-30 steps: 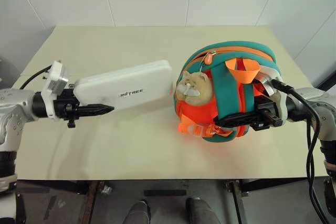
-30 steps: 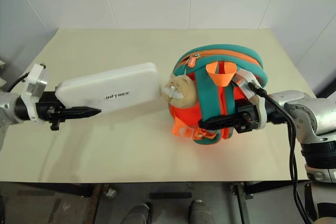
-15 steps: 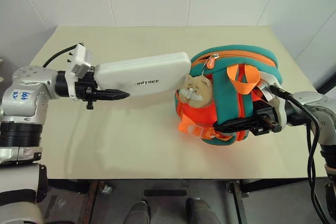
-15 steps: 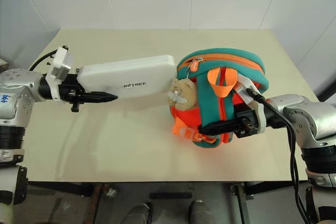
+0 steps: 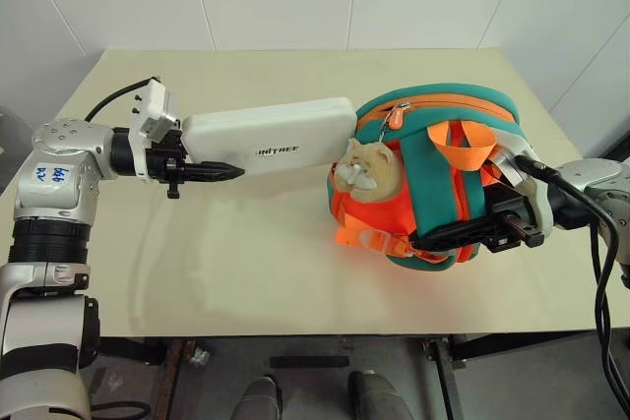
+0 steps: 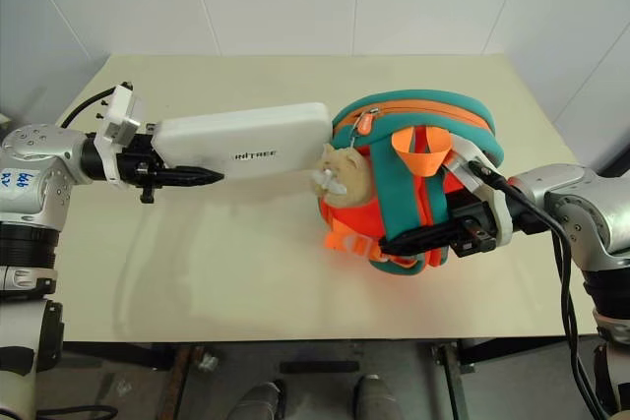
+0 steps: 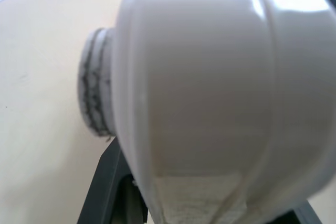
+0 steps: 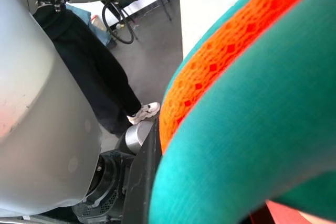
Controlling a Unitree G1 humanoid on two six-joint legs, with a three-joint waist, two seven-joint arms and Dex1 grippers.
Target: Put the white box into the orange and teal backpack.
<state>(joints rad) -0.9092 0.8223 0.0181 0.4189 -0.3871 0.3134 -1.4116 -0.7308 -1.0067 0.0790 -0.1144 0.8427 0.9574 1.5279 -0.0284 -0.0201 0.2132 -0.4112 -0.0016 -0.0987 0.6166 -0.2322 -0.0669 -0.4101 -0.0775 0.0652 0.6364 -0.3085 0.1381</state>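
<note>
The right tool (image 5: pixel 463 235) is gripping the backpack (image 5: pixel 433 179) by a teal strap, fingers nearly closed on it, propping it up near the table's (image 5: pixel 246 263) right edge, likely so the zipper side is facing the box. The left tool (image 5: pixel 202 166) is holding the box (image 5: pixel 271 139) by its end, fingers partly apart around it, carrying it above mid-table, its far end just beside the backpack's top.

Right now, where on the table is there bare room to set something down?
The table is bare along its near edge, along the far edge by the wall, and at the left end under the white box. It is crowded on the right, where the orange and teal backpack meets the box.
</note>
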